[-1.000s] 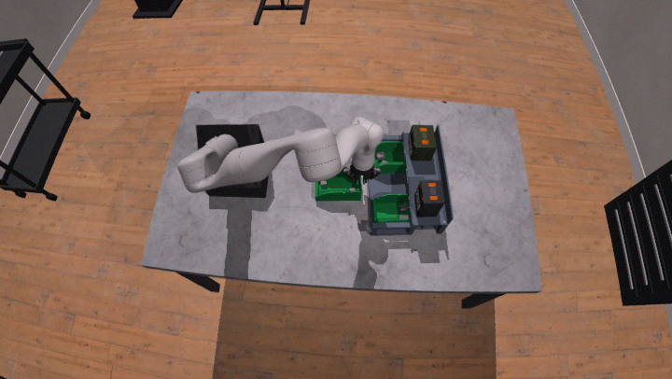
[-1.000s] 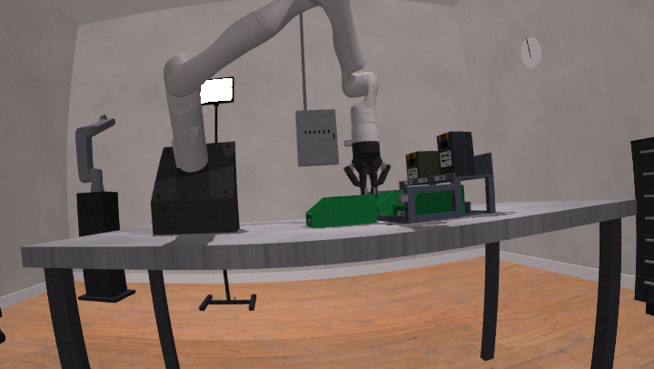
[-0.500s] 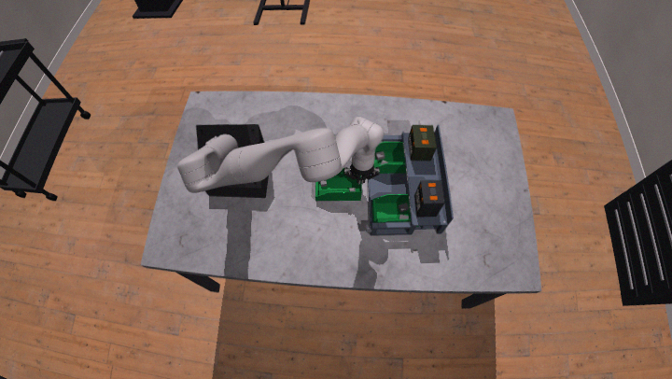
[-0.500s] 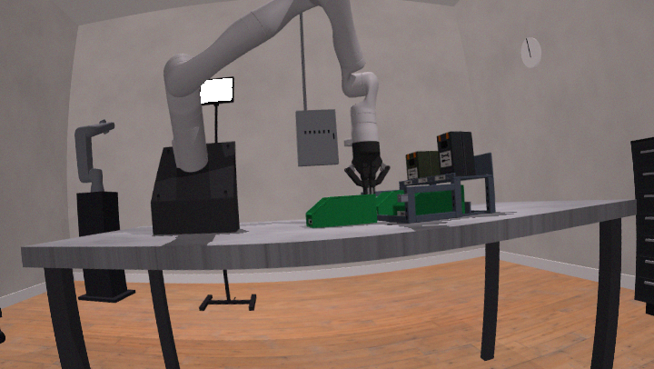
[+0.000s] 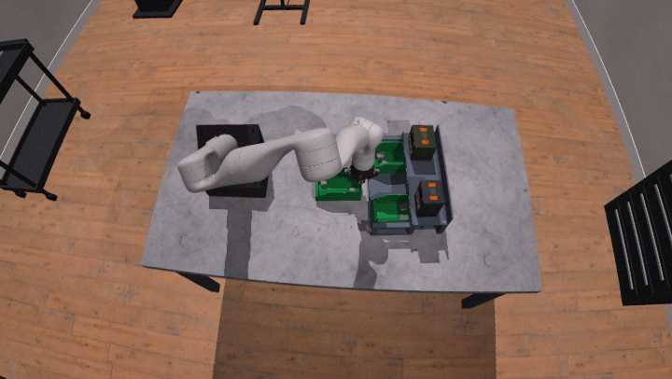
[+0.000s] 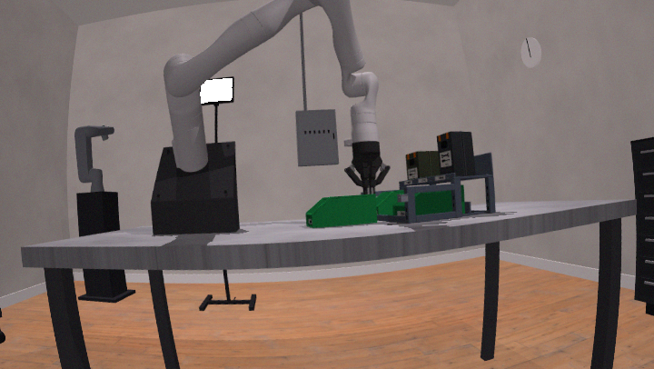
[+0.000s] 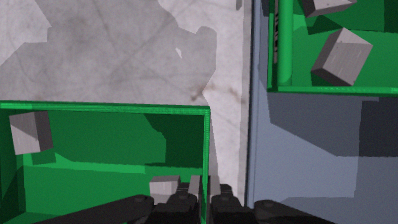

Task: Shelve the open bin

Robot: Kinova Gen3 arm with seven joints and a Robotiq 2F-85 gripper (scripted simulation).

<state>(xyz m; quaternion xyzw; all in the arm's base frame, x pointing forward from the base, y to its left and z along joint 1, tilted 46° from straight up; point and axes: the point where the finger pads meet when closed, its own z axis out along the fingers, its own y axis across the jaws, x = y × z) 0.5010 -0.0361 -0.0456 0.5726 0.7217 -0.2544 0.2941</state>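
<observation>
Clenched on the thin rear wall of the green bin (image 5: 338, 193) (image 6: 343, 212) (image 7: 90, 140), the tool (image 5: 361, 177) (image 6: 368, 191) (image 7: 204, 191) points straight down. The bin sits upright on the mottled grey counter (image 5: 291, 245) (image 6: 265, 235) (image 7: 135, 55), just outside the blue-grey shelf (image 5: 408, 231) (image 6: 411, 205) (image 7: 300, 165), blocky grey parts inside. Smooth green bins flank the gap. Two boxy cases, orange-marked, stand on the upper board.
</observation>
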